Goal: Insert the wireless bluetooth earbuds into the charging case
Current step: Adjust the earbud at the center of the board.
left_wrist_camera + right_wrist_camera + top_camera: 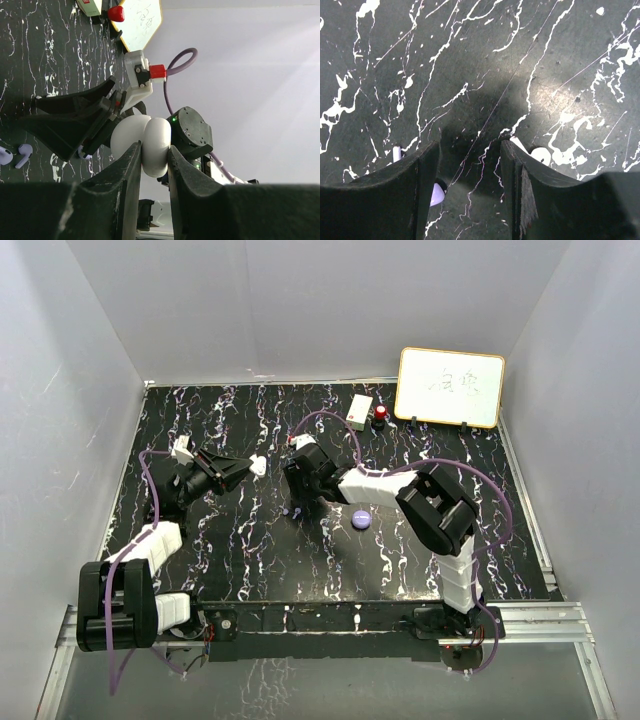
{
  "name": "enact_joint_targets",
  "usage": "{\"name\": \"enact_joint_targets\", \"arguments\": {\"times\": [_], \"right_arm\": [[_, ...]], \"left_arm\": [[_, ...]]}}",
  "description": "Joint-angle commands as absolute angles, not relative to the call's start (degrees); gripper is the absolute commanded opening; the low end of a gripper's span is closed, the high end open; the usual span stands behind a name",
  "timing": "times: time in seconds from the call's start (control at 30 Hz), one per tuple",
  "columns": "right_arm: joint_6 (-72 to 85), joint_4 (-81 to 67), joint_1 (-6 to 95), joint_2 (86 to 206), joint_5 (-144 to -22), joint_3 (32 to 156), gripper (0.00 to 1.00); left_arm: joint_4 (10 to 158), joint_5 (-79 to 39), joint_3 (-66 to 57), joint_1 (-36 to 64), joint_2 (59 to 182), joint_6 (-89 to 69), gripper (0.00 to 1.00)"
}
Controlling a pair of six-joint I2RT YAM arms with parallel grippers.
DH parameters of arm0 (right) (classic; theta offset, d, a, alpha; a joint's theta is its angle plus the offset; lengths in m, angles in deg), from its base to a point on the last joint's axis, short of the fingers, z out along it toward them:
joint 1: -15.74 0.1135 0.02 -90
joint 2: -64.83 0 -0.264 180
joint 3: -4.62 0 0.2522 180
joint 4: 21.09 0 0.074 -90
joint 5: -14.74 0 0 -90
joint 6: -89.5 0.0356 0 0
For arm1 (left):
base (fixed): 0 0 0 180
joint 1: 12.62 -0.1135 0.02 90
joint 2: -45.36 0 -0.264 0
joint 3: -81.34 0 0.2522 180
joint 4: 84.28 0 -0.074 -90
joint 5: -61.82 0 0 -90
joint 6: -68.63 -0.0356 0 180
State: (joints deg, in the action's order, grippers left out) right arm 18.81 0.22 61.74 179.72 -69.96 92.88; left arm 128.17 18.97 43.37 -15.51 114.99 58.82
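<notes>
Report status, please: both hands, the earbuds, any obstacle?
Left hand shut on white case, off the table. Right hand open, empty, low over table. Purple earbuds loose on table, not in case. No obstacle seen.

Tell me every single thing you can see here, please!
table: one, black with white streaks, under everything
whiteboard: one, white with a pale frame, standing at the far right
white box: one, white, far side, left of the knob
red knob: one, red, beside the whiteboard
purple case: one, purple, round, on the table by the right arm
white case: one, white, held up off the table
purple earbuds: at least two, pale purple, lying on the table
white piece: one, white, half hidden, maybe an earbud
left gripper: one, black, shut on the white case
right gripper: one, black, open, just over the table
</notes>
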Motion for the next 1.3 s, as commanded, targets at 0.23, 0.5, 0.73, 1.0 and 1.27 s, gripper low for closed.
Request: {"name": "enact_joint_targets", "arguments": {"times": [0.23,0.5,0.73,1.0,1.27], "right_arm": [[17.40,-2.85,60.92,180.50,-68.78,96.66,0.50],[17.38,-2.82,60.05,180.23,-68.70,96.35,0.51],[17.11,-2.93,59.55,181.22,-69.57,97.10,0.51],[16.95,-2.93,59.50,181.98,-71.63,97.07,0.51],[17.41,-2.89,59.51,180.11,-74.39,94.38,0.50]], "left_arm": [[127.29,19.81,41.91,-16.09,113.08,58.22,0.00],[127.34,19.84,42.24,-16.20,113.17,58.19,0.00],[127.29,19.81,42.27,-16.17,113.01,58.20,0.00],[127.30,19.79,42.10,-16.21,113.04,58.11,0.00],[127.26,19.63,42.06,-16.22,113.25,58.05,0.00]]}}
